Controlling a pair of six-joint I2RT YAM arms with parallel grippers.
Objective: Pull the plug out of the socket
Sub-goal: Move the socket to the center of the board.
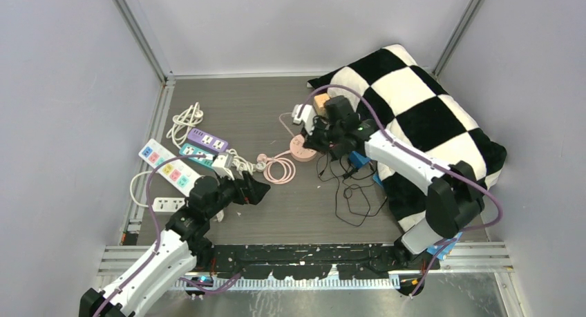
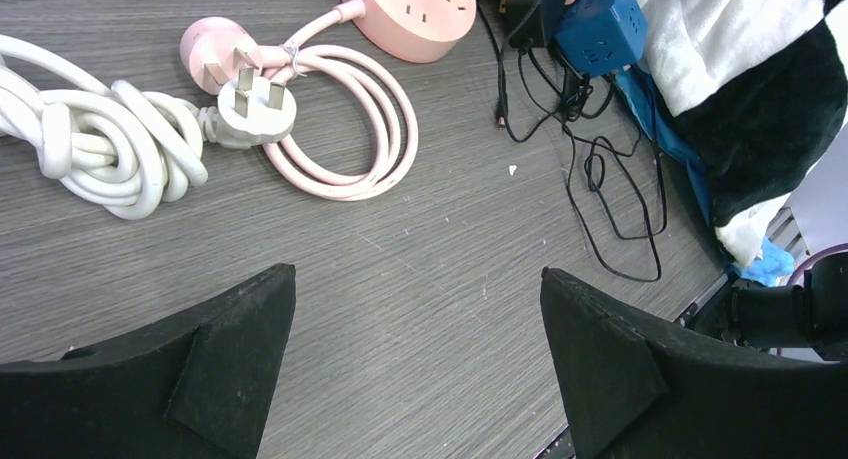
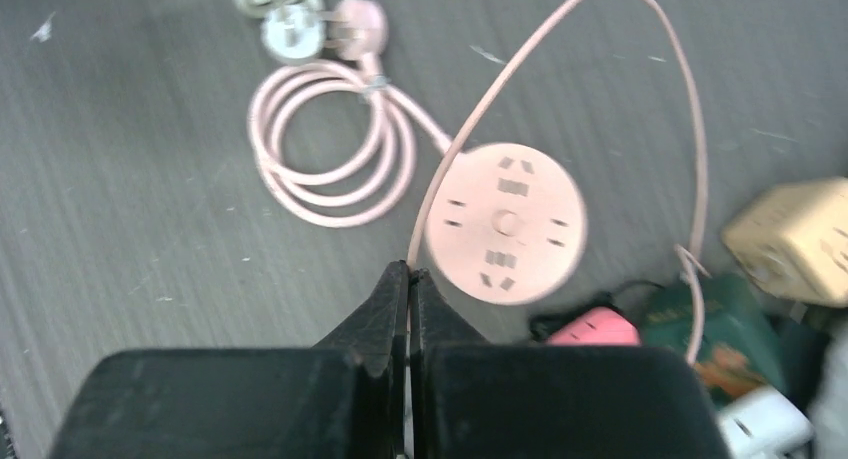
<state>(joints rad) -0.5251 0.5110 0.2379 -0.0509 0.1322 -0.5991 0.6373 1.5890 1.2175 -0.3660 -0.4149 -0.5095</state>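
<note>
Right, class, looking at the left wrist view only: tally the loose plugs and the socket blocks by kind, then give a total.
Loose plugs: 2, the pink plug and the white plug
Round pink socket: 1
Blue cube socket: 1
Total: 4

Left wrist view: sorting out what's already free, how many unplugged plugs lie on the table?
2: a white plug, pins up, beside the knotted white cable, and a pink plug just up-left of it. More may lie out of frame.
</note>
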